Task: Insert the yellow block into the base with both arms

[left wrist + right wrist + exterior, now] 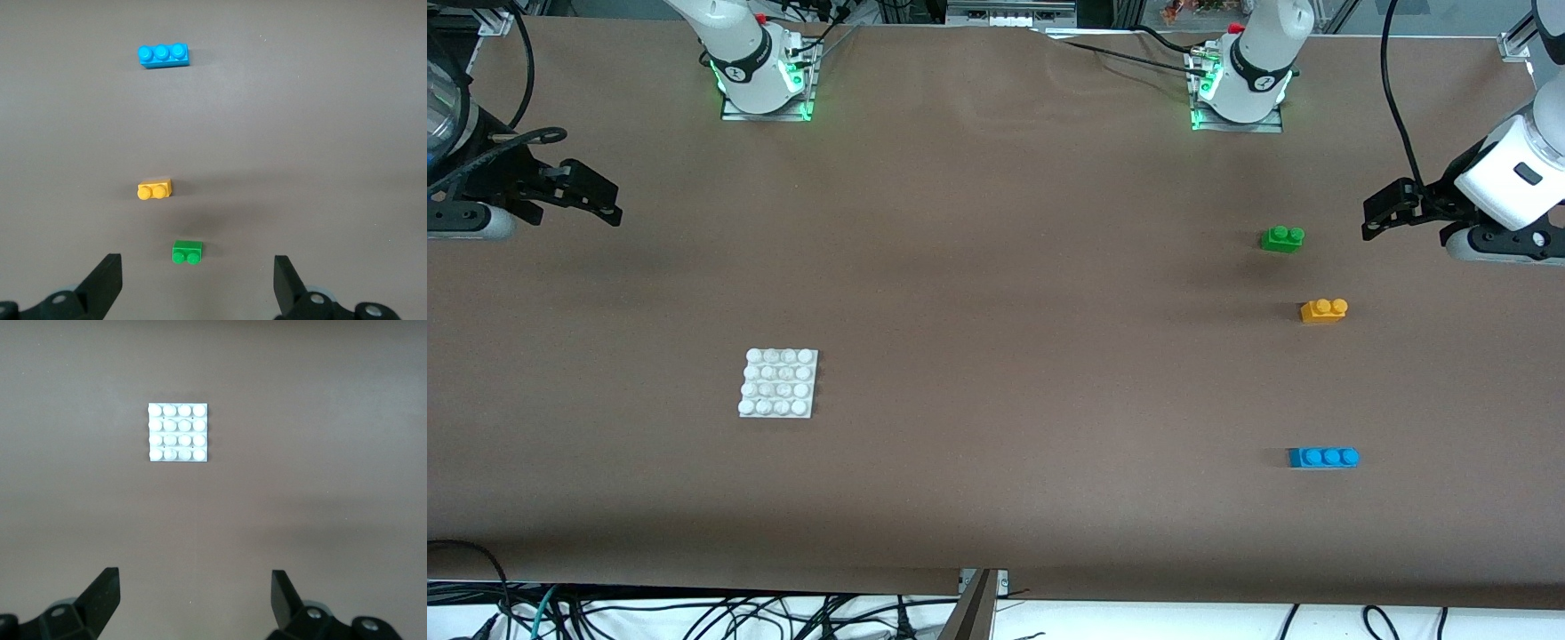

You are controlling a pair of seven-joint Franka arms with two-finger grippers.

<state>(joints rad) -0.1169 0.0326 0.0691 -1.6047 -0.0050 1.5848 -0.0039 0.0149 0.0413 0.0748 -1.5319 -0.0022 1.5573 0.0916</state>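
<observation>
Two grippers hang empty above the table ends, so nothing of the task is yet in hand. Starting at the right arm's end, the right gripper (pixel 600 200) hovers over bare table with its jaws spread wide, holding nothing. The base (pixel 778 382) lies flat, nearer to the front camera than that gripper and well apart from it. Toward the left arm's end, three bricks sit in a loose row: the green brick (pixel 1282 238), then the yellow block (pixel 1323 310) nearer the front camera, then the blue brick (pixel 1323 457) nearest of all. The left gripper (pixel 1392 213) hovers over the table just beside the green brick, jaws likewise wide and empty.

The main risk, as I judge it, is a wrong pick: the green brick lies closest to the left gripper and has the same shape. A skewed grasp on the yellow block could also tilt it, and an unsteadied base could slide when the block is pressed on.
</observation>
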